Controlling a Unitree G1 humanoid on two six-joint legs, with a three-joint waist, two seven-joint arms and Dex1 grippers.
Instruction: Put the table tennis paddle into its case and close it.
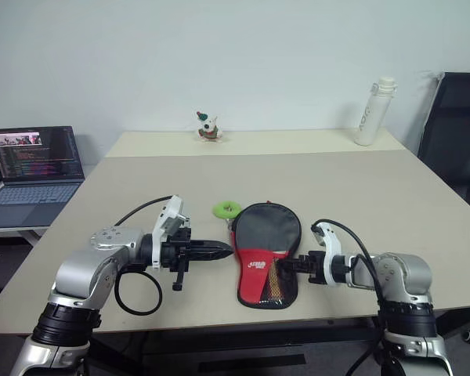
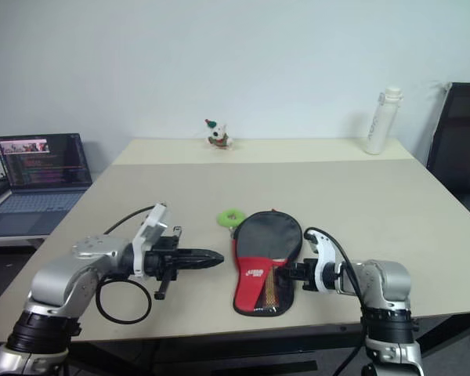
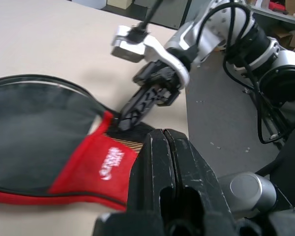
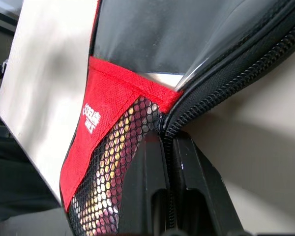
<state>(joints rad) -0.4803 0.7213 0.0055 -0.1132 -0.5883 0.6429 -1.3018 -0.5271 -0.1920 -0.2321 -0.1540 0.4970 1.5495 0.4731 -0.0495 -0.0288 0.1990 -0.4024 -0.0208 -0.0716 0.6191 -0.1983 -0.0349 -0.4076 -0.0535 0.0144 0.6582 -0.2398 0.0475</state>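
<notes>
Left end effector (image 1: pixel 223 250) clenched beside the case (image 1: pixel 266 254); right end effector (image 1: pixel 290 265) pinches its zipper edge.

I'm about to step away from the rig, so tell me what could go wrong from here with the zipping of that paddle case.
The right claw is shut at the zipper edge of the case, at its narrow end; a pull could drag the whole case along the table, since the left claw, shut, lies beside it without pinning it. The narrow end also lies close to the table's near edge, so it might slide off. Whether a zipper pull is really caught cannot be told.
</notes>
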